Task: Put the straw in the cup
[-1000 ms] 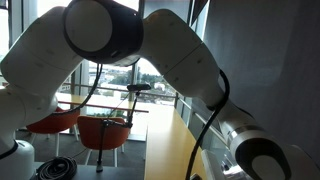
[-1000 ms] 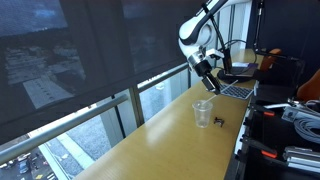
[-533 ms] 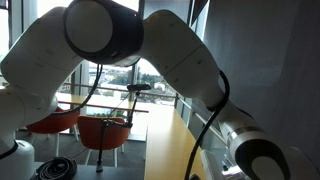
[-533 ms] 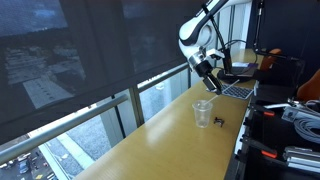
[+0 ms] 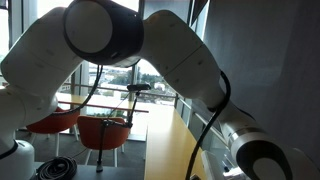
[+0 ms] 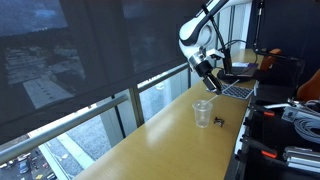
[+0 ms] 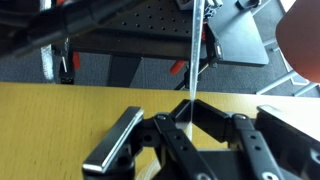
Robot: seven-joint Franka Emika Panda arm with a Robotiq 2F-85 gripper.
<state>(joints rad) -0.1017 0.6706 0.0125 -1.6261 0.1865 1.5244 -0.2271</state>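
Tool: the tool has its fingers drawn in close on the straw; the wrist view shows a thin pale rod running up from between them.
Tool position: in an exterior view the tool is raised over the surface, beyond the cup and toward the laptop end.
Straw: in the tool, clear of the cup; a thin pale line in an exterior view.
Cup: 1 clear cup, upright on the surface, about mid-width, toward the laptop end.
Other: 1 small dark item just beside the cup, nearer the edge away from the window.
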